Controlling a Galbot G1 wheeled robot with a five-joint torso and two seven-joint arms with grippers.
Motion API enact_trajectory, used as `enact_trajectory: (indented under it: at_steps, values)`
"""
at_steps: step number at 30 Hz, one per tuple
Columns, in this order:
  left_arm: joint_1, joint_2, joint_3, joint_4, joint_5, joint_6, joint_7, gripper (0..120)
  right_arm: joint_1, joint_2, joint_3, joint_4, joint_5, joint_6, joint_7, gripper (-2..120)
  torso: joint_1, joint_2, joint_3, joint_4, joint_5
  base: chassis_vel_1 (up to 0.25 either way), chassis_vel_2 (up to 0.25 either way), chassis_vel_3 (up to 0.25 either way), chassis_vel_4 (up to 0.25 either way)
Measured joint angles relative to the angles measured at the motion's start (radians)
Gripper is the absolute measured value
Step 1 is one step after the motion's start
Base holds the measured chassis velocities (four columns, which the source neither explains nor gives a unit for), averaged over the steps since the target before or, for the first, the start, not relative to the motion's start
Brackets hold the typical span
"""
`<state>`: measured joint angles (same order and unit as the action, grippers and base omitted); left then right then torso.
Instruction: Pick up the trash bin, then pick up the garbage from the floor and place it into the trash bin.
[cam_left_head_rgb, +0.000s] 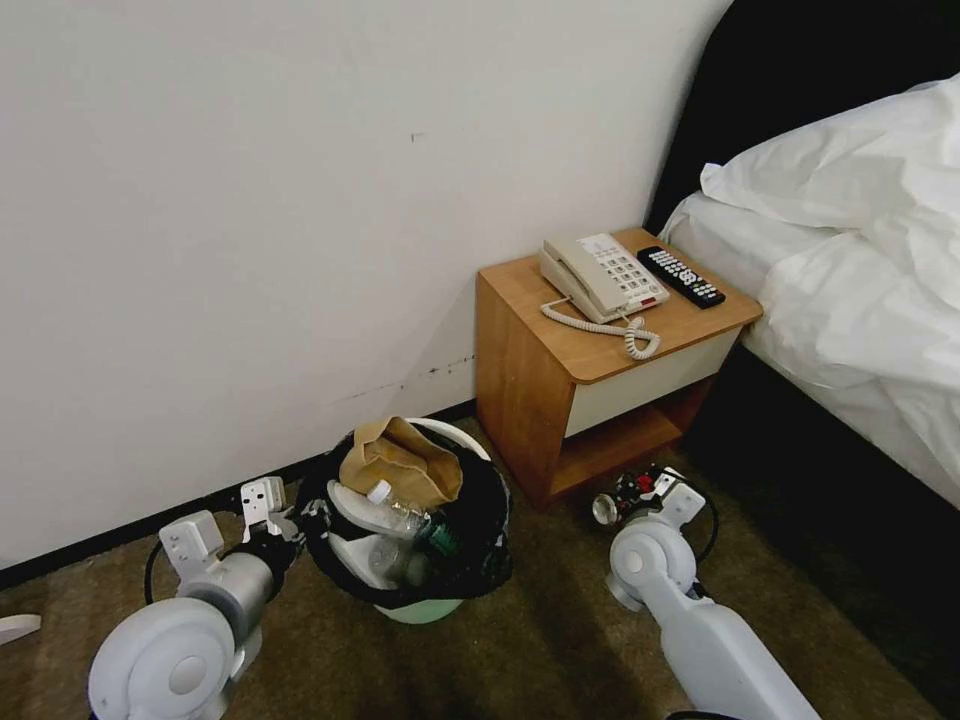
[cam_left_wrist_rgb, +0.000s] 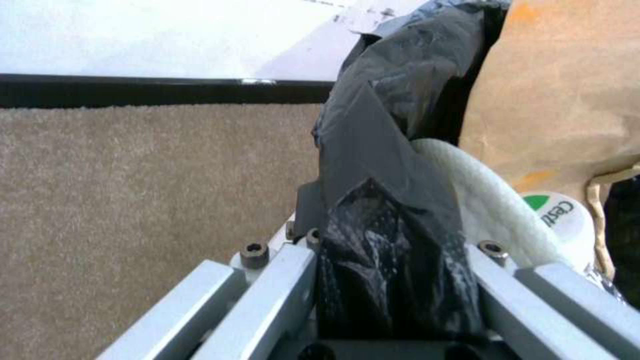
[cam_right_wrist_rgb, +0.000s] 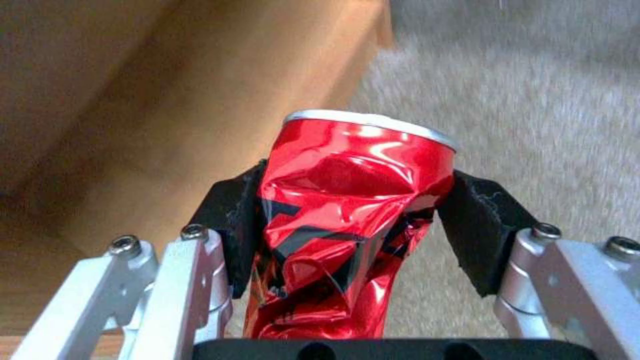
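Currently, item one: your right claw (cam_right_wrist_rgb: 347, 220) pinches the crushed red can (cam_right_wrist_rgb: 343, 220) across its dented waist, long axis running out from the palm, low beside the wooden nightstand (cam_left_head_rgb: 520, 380). Item two: the trash bin (cam_left_head_rgb: 425, 608) lies to that claw's left, its rim pinched by your left claw (cam_left_head_rgb: 305, 515), already holding a brown paper bag (cam_left_head_rgb: 400, 460) and bottles (cam_left_head_rgb: 400, 520).

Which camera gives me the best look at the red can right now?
Right wrist view: the crushed red can sits close-up between the right tool's pads. Head view shows it small by the nightstand.
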<state>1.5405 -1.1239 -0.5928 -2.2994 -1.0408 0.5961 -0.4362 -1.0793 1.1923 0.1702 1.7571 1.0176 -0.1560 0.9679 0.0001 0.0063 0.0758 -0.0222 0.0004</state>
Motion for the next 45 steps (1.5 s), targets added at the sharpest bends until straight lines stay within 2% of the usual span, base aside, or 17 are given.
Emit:
enact_trajectory:
  at_steps: [10,12,13,14,19,21,22,24,25,27,33,35,36,39,41,43,45]
  values:
    - [0.017,-0.01,0.002,-0.017,0.022,0.005,0.002,4,-0.041,-0.146,-0.001,0.198,0.034,-0.029,0.022,57,0.0,0.0,0.0,-0.0003,-0.0003,0.0,0.0,0.0,0.0]
    - [0.032,-0.018,0.001,-0.022,0.042,0.008,0.002,4,-0.044,-0.209,-0.001,0.301,0.06,-0.047,0.0,57,0.0,0.0,0.0,-0.0001,-0.0003,0.0,0.0,0.0,0.0]
    - [0.032,-0.018,0.001,-0.022,0.042,0.008,0.002,4,-0.044,-0.209,-0.001,0.301,0.06,-0.047,0.0,57,0.0,0.0,0.0,-0.0001,-0.0003,0.0,0.0,0.0,0.0]
    - [0.041,-0.024,0.006,-0.024,0.057,0.011,0.004,4,-0.043,-0.249,0.001,0.379,0.087,-0.06,-0.016,57,0.0,0.0,0.0,0.0,-0.0003,0.0,0.0,0.0,0.0]
    - [0.058,-0.043,0.007,-0.028,0.08,0.015,0.008,4,-0.024,-0.306,0.013,0.479,0.15,-0.073,-0.039,57,0.0,0.0,0.0,-0.0002,-0.0003,0.0,0.0,0.0,0.0]
    - [0.073,-0.058,0.003,-0.033,0.098,0.017,0.014,4,-0.015,-0.345,0.027,0.52,0.153,-0.077,-0.106,57,0.0,0.0,0.0,0.0,-0.0003,0.0,0.0,0.0,0.0]
    - [0.073,-0.058,0.003,-0.033,0.098,0.017,0.014,4,-0.015,-0.345,0.027,0.52,0.153,-0.077,-0.106,57,0.0,0.0,0.0,0.0,-0.0003,0.0,0.0,0.0,0.0]
    - [0.08,-0.072,0.002,-0.036,0.111,0.02,0.017,4,-0.01,-0.382,0.046,0.557,0.146,-0.076,-0.209,57,0.0,0.0,0.0,0.0,-0.0002,0.0,0.0,0.0,0.0]
    - [0.08,-0.072,0.002,-0.036,0.111,0.02,0.017,4,-0.01,-0.382,0.046,0.557,0.146,-0.076,-0.209,57,0.0,0.0,0.0,0.0,-0.0002,0.0,0.0,0.0,0.0]
    - [0.076,-0.079,0.01,-0.036,0.119,0.023,0.018,4,-0.002,-0.407,0.066,0.59,0.139,-0.071,-0.292,57,0.0,0.0,0.0,-0.0002,-0.0004,0.0,0.0,0.0,0.0]
    - [0.071,-0.084,0.02,-0.036,0.126,0.026,0.02,4,0.008,-0.428,0.08,0.618,0.136,-0.056,-0.39,57,0.0,0.0,0.0,-0.0002,-0.0004,0.0,0.0,0.0,0.0]
    - [0.07,-0.082,0.02,-0.037,0.126,0.027,0.021,4,0.009,-0.436,0.076,0.626,0.122,-0.041,-0.469,57,0.0,0.0,0.0,-0.0002,-0.0004,0.0,0.0,0.0,0.0]
    - [0.07,-0.082,0.02,-0.037,0.126,0.027,0.021,4,0.009,-0.436,0.076,0.626,0.122,-0.041,-0.469,57,0.0,0.0,0.0,-0.0002,-0.0004,0.0,0.0,0.0,0.0]
    - [0.07,-0.072,0.021,-0.042,0.126,0.027,0.023,4,0.021,-0.431,0.049,0.63,0.104,-0.032,-0.566,57,0.0,0.0,0.0,-0.0001,-0.0005,0.0,0.0,0.0,0.0]
    - [0.07,-0.07,0.022,-0.043,0.125,0.027,0.024,4,0.025,-0.428,0.043,0.63,0.099,-0.032,-0.586,57,0.0,0.0,0.0,-0.0001,-0.0004,0.0,0.0,0.0,0.0]
    - [0.068,-0.061,0.026,-0.046,0.124,0.028,0.028,4,0.04,-0.42,0.025,0.625,0.085,-0.03,-0.667,57,0.0,0.0,0.0,0.0,-0.0005,0.0,0.0,0.0,0.0]
    - [0.066,-0.06,0.028,-0.047,0.124,0.028,0.029,4,0.044,-0.419,0.02,0.624,0.082,-0.03,-0.693,57,0.0,0.0,0.0,0.0,-0.0004,0.0,0.0,0.0,0.0]
